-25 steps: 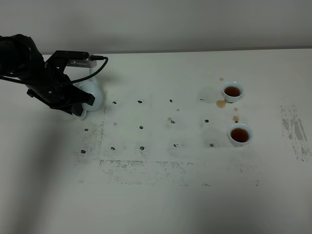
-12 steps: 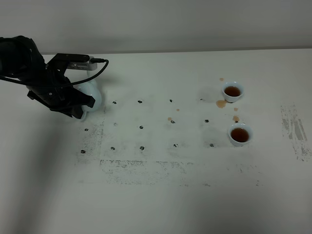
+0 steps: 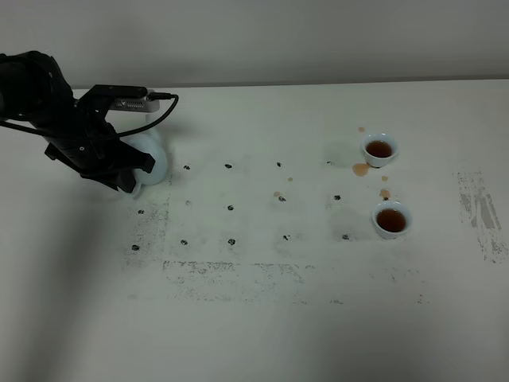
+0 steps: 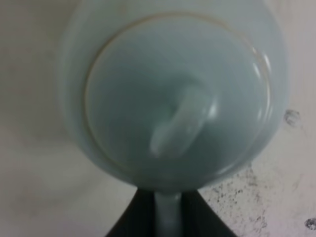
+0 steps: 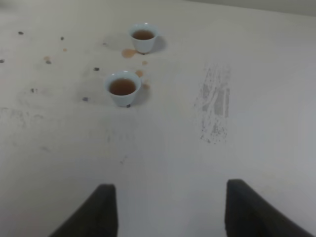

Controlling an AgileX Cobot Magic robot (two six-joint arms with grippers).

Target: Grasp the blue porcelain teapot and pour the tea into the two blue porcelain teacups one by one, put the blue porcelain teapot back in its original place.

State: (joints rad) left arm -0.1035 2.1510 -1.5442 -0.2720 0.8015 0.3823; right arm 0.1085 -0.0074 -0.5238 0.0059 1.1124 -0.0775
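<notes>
A: The left tool is sitting low over the far left of the worktop, and the blue porcelain teapot is standing right there, partly hidden behind the black arm.

B: And the wrist camera is looking straight down on it. The lid knob is lying across the middle of the lid, and the loop handle is running between the two dark fingers, which are pressing in on either side of it. So the tool is gripping the teapot by its handle, closed down to just the handle's width.

A: Over on the right, the two blue porcelain teacups are standing apart, one farther back, one nearer, both holding dark tea.

B: Tea spots are showing beside the far cup, with a brown puddle just at its foot.

A: The right tool is hanging above the worktop well short of the cups, its fingers spread wide with nothing between them.
</notes>
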